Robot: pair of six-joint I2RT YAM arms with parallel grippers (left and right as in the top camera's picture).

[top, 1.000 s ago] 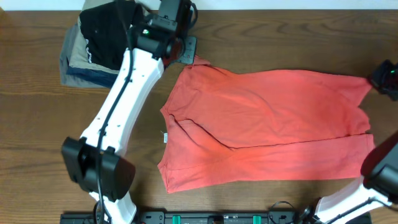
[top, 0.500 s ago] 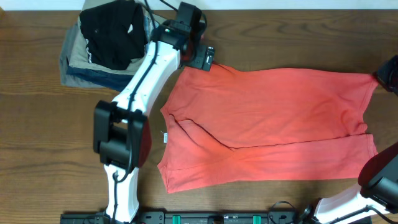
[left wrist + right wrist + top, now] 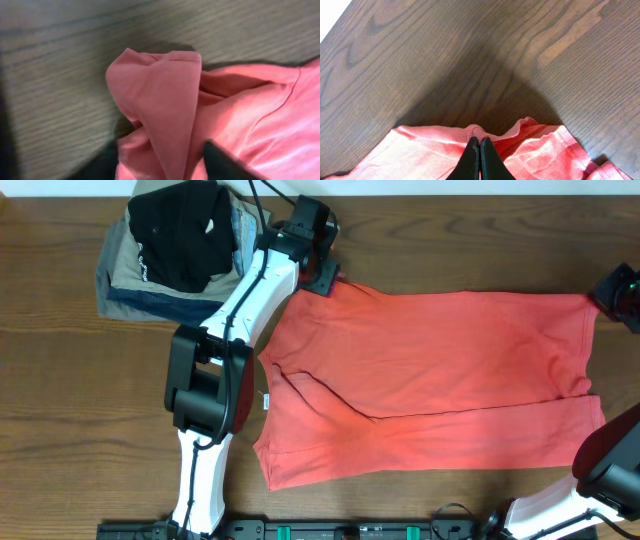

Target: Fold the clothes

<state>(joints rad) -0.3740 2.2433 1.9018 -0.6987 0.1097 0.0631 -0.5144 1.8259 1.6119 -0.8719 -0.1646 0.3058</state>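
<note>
Coral-red T-shirt (image 3: 430, 380) lies spread across the middle and right of the wooden surface (image 3: 60, 400), mostly flat. A long diagonal crease runs across its lower half, and a small white tag shows at its left edge.

My left claw (image 3: 322, 275) sits at the shirt's far left corner. From the left wrist view, a bunched fold of red cloth stands up between its dark fingers (image 3: 227, 160), which are set fairly narrow with fabric filling the gap. I cannot tell whether they are actually pinching the cloth or only flanking it. The fold casts a shadow on the wood behind it.

My right claw (image 3: 479, 143) is at the far right corner of the shirt. Its fingers are pressed together, with a small pucker of the hem caught at their tips and the edge rising slightly to either side.

At the far left of the surface, apart from the shirt, is a stack of folded garments (image 3: 120, 280) with a black garment (image 3: 175, 230) on top.
</note>
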